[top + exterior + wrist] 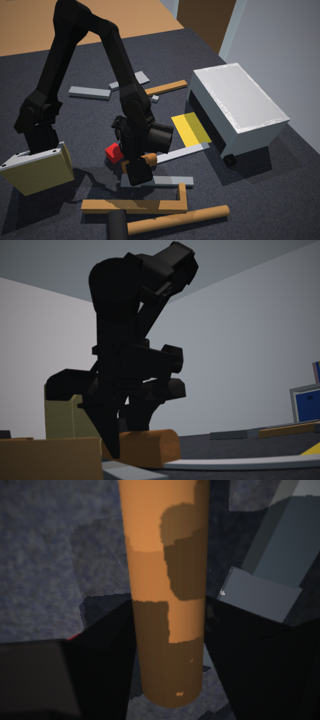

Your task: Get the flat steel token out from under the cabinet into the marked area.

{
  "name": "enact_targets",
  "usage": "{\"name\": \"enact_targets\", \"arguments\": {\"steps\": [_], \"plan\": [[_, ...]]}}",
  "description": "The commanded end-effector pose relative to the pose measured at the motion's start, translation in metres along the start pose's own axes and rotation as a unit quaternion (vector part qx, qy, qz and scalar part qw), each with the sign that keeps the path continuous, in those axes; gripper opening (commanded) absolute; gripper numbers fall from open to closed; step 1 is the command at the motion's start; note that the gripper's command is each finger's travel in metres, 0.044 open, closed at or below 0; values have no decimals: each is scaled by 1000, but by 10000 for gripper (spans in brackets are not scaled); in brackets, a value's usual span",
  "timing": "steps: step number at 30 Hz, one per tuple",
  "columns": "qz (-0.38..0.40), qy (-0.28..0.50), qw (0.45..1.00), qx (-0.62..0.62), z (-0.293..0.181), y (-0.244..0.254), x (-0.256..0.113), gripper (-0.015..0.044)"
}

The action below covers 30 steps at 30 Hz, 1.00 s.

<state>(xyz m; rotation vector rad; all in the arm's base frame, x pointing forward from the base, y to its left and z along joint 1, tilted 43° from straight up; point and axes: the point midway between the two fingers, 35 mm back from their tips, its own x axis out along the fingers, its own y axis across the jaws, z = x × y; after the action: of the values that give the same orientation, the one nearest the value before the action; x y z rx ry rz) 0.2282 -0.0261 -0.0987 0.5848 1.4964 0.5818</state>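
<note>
My gripper is shut on the orange rounded handle of a tool with a long, thin, pale flat blade. The handle is low over the table; a small gap under it cannot be judged. The blade points toward the cabinet, its tip at the near edge of the yellow marked area, short of the dark opening at the cabinet's base. The steel token is not visible in any view.
A grey bar lies close beside the handle. Nearer the camera lie a wooden L-shaped hook and a black-headed mallet. A red block is behind the gripper. A wooden stick and grey pieces lie farther back.
</note>
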Motion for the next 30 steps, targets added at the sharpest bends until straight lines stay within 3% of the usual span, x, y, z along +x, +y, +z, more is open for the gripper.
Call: {"name": "enact_targets", "arguments": {"steps": [1,8,15,20,23,30], "plan": [[-1,-1,1000,-19,1,-1,-1,0],[-1,-1,999,-42,1,0,-1,0],[0,0,1000,-31,0,0,0,184],[0,0,999,-33,0,0,0,200],[-1,-1,999,-33,0,0,0,270],[-1,-1,999,-35,1,0,1,270]]}}
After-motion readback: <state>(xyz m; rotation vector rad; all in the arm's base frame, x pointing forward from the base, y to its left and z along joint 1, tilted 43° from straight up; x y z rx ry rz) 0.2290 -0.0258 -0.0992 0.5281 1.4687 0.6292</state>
